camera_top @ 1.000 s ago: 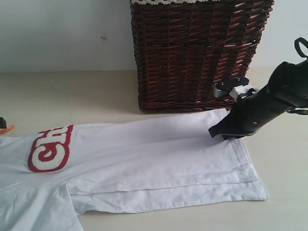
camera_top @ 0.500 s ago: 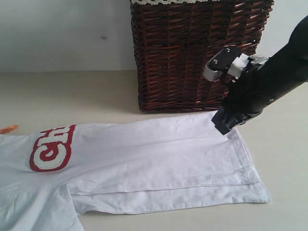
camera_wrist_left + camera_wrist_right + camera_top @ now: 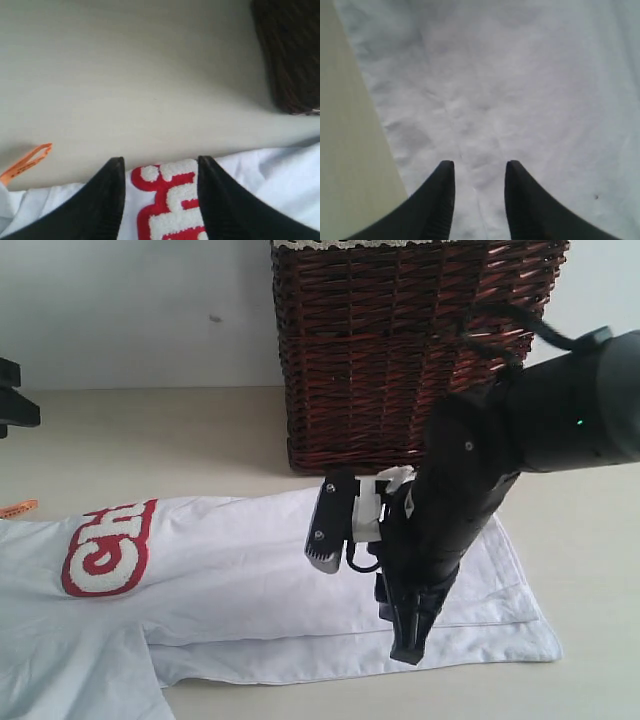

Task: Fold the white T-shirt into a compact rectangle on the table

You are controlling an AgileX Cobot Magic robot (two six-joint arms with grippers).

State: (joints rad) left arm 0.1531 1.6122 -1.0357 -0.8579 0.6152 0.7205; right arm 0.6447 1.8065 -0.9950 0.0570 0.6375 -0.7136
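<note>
Exterior view shows the right gripper (image 3: 405,635) in a new place: a second ago it sat shut at the far hem corner of the soft white cotton T-shirt (image 3: 250,580), just in front of the tall dark brown woven wicker basket (image 3: 400,350). It has since let go, lifted and swung across to hang tip-down over the near long edge. That corner now lies flat where it was dropped, so one lengthwise fold looks finished and the next grasp is probably being lined up. The shirt lies spread across the wide pale cream matte table (image 3: 150,440), hem end to the right, with stacked layers showing along its near edge. Its fuzzy white lettering outlined in thick red (image 3: 105,550) and small orange neck tag (image 3: 18,508) are at the left. The basket stands behind the shirt, and nothing of its contents can be seen, only a strip of pale trim at the rim. Left wrist view shows the left gripper (image 3: 159,172) with its two black fingers parted and empty, hovering over the lettering near the tag, with bare table beyond. Right wrist view shows the right gripper's fingers moderately apart, holding nothing, above smooth white cloth close to where the shirt's edge meets the table.
</note>
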